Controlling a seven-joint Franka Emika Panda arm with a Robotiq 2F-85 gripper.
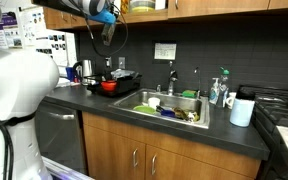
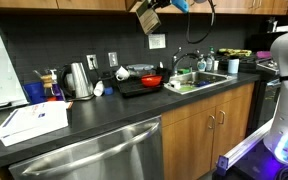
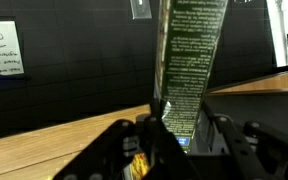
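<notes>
1 end effector (image 3: 179,135) clamped on box (image 3: 189,60), high abv red bowl (image 2: 151,80), nr sink (image 2: 214,82).

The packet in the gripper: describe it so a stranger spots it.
Look up from the black counter to the wooden cabinets. Just below them the gripper holds a tall, flat packet. Unlike everything else, it hangs in mid-air, dark with small print.

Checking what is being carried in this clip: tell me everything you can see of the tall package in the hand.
The package is a tall, narrow carton, dark green with pale print too small to read, seemingly cardboard. The hand is shut on its upper end, and in the wrist view it stretches away from the grip. In an exterior view the package looks tan and tilted, held high before the upper cabinets, above the counter, touching nothing else.
</notes>
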